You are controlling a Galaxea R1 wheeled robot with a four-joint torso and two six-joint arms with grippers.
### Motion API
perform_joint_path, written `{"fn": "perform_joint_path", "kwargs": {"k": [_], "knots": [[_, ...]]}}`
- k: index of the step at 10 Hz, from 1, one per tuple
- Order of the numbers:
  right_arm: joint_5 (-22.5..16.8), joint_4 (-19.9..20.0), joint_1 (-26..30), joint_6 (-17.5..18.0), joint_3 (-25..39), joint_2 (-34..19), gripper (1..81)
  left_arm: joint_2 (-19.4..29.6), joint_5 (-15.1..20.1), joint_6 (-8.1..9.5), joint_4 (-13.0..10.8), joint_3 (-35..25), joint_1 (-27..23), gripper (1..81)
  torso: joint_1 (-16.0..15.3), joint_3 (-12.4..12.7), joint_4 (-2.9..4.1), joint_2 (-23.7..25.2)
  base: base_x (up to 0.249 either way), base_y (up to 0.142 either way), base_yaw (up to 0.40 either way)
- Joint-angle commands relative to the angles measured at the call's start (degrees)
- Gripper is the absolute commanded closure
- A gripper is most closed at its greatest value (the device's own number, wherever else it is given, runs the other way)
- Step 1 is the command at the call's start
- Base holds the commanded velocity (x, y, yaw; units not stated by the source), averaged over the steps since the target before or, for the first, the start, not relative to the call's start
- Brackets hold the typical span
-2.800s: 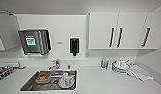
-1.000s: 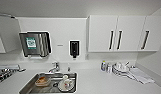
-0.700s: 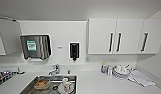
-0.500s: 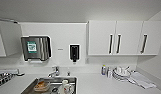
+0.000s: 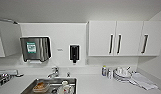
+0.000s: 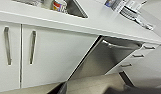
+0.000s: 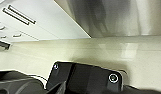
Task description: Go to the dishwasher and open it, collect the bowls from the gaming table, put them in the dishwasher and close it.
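Neither gripper's fingers could be made out, so I could not tell how they stood. From the left wrist, the dishwasher (image 6: 106, 56) sat under the white counter (image 6: 101, 22), its steel front beside 2 white cabinet doors (image 6: 46, 53). Up top, a sink (image 5: 49, 86) held dishes, with stacked plates (image 5: 122, 73) nearby.

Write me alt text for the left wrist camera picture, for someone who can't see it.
A brushed-steel dishwasher with a bar handle along its top sits under a white countertop, between white cabinet doors with steel handles and a stack of white drawers. On the counter are a steel sink holding cups and, farther along, stacked plates.
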State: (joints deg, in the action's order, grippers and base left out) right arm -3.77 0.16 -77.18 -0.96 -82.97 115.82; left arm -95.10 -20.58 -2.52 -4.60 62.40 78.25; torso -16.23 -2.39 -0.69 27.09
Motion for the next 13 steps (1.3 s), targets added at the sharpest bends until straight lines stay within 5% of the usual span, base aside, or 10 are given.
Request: {"fn": "perform_joint_path", "kwargs": {"k": [1, 4, 5, 10, 12, 13], "knots": [[-1.68, 2.04, 6.46, 0.96, 3.17, -4.7, 1.0, 8.51, 6.5, 0.15, -4.81, -9.57, -12.1, 1.0, -3.5, -5.11, 0.0, 5.4, 0.0, 0.0, 0.0], [0.68, 2.21, 7.25, 1.05, 5.71, -6.18, 1.0, 9.83, 13.8, 0.76, -4.11, -11.33, -18.87, 1.0, -7.54, -11.13, 0.0, 11.74, 0.0, 0.0, 0.0], [1.31, 2.74, 7.43, 1.05, 6.52, -6.89, 1.0, 10.7, 14.69, 0.77, -4.11, -12.29, -20.1, 1.0, -8.83, -7.61, 0.0, 13.71, 0.0, 0.0, 0.0], [1.39, 7.58, 8.75, 1.05, 6.69, -7.24, 1.0, 11.33, 15.92, 0.68, -8.68, -18.37, -21.6, 1.0, -14.51, -11.04, 0.0, 22.65, 0.0, 0.0, 0.0], [1.39, 8.09, 8.75, 1.14, 6.52, -7.16, 1.0, 10.98, 15.92, 0.59, -8.76, -19.87, -22.3, 1.0, -17.05, -16.54, 0.0, 26.67, 0.0, 0.0, 0.0], [1.39, 9.49, 8.92, 1.05, 6.43, -7.24, 1.0, 10.71, 15.92, 0.67, -8.76, -19.69, -22.39, 1.0, -17.9, -17.06, 0.0, 28.16, 0.0, 0.0, 0.0]]}}
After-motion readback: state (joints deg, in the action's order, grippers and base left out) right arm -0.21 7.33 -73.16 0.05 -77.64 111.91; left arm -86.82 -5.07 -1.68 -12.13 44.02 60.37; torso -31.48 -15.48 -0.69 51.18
